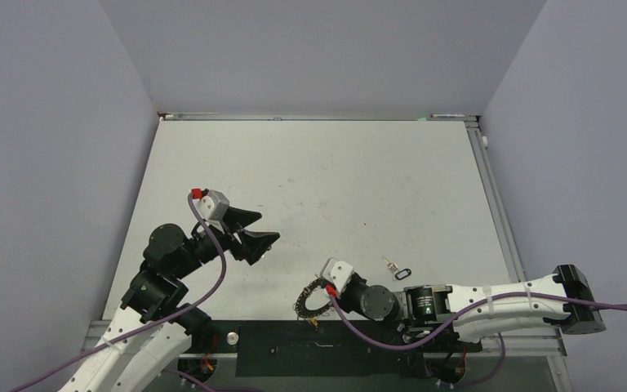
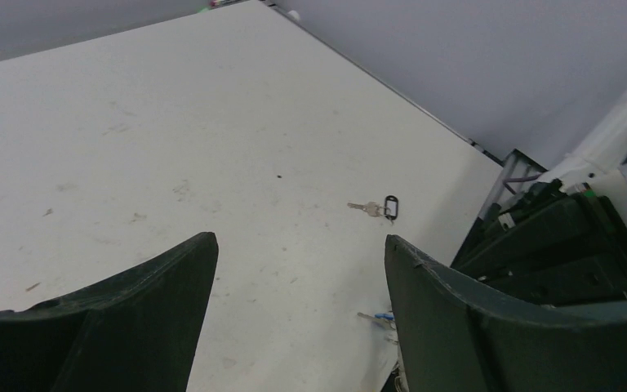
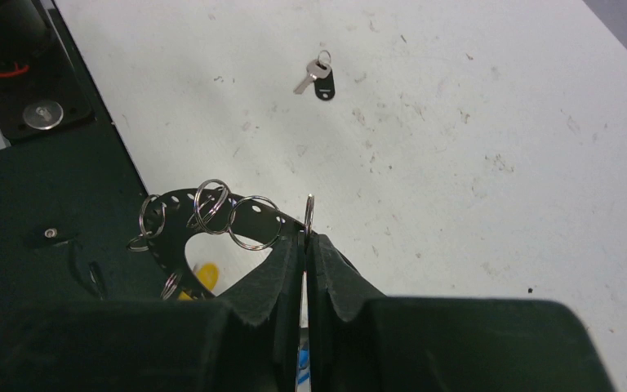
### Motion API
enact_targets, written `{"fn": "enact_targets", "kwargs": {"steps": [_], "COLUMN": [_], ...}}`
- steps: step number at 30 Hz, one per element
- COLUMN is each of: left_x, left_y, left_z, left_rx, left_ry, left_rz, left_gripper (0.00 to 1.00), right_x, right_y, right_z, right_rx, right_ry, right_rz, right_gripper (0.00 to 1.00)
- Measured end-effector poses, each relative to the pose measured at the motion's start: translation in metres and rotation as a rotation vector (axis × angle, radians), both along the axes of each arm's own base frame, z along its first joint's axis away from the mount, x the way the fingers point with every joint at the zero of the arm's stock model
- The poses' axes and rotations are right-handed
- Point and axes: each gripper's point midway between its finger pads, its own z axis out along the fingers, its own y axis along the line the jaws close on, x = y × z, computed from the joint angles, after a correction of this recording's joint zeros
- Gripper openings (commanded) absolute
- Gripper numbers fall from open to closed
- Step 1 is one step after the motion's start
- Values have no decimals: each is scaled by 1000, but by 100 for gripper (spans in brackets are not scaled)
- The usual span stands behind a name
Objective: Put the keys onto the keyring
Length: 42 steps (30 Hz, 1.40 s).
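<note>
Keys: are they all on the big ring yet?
Not yet. In hand: the right gripper has its jaws shut on the keyring. Left to do: two black-tagged keys lie loose on the table; the left gripper hovers open, empty. Done: a yellow-headed and a blue-headed key hang on the ring.

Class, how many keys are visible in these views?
4. Two black-tagged keys lie apart on the table; a blue-headed key hangs on the keyring; a yellow-headed key shows through its hole. More may be hidden.
</note>
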Motion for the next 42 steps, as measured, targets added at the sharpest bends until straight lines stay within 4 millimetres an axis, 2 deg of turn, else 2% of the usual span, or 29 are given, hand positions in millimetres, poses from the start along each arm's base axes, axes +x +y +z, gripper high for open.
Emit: {"fn": "enact_targets", "kwargs": {"steps": [6, 12, 16, 21, 26, 33, 42], "left_x": [-29, -52, -70, -89, -100, -106, -115], "left_y": [-21, -36, -46, -53, -56, -60, -67], "left_z": [12, 5, -1, -3, -7, -14, -21], "left_rx": [-79, -98, -94, -80, -72, -50, -21], "left_ry": [-57, -69, -68, -90, -114, -134, -151], "left_rz": [-205, -345, -436, -525, -576, -611, -659], "left_gripper": [60, 59, 49, 44, 39, 32, 25], "right_x": [-3, -9, -14, -21, -30, -39, -43], "right_y": [2, 5, 7, 8, 9, 12, 14], "right_z": [15, 23, 25, 33, 44, 58, 60], "right_rx": [46, 57, 52, 69, 106, 143, 144], "right_ry": [-32, -60, -78, -91, -90, -88, -92], "right_rz": [40, 94, 141, 199, 252, 300, 328], "right_gripper": [5, 5, 5, 5, 5, 5, 5]}}
